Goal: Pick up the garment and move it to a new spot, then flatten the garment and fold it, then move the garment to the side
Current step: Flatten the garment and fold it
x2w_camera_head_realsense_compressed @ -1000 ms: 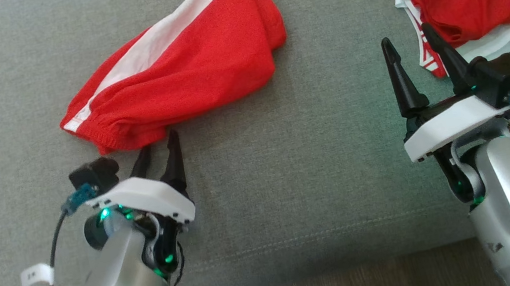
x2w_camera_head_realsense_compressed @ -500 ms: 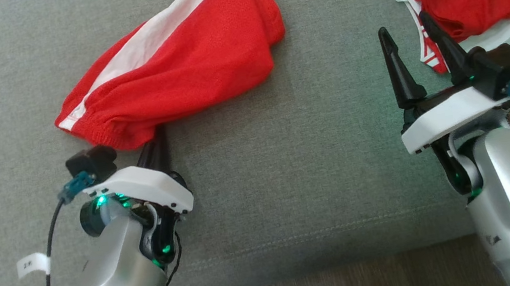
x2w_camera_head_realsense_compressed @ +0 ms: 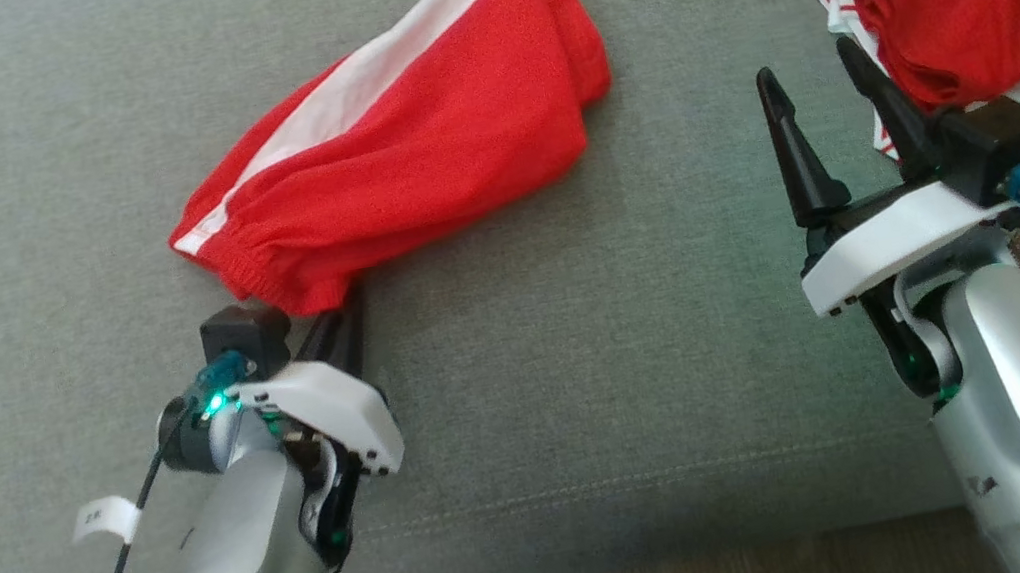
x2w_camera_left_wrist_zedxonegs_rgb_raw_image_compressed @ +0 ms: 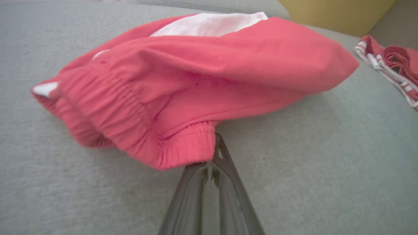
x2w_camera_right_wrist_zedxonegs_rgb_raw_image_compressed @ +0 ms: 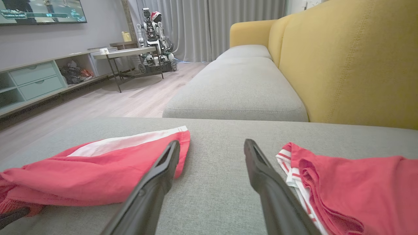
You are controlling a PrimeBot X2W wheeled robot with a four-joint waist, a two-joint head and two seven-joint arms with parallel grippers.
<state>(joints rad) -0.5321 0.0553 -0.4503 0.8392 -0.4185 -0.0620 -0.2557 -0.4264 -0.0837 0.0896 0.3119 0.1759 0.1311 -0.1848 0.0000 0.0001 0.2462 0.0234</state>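
Head view, shorts: red with a white stripe, lying on the grey cushion at 1 o'clock from my left pincer.
Head view, right pincer: spread and empty; a second garment lies at 2 o'clock.
Left wrist view, waistband: my left pincer is pressed together on its hem. The bite looks shallow, so I judge a slow, straight lift safest.
Right wrist view, shorts: at 8 o'clock, beyond my spread fingers. I should hold this arm clear during the lift.
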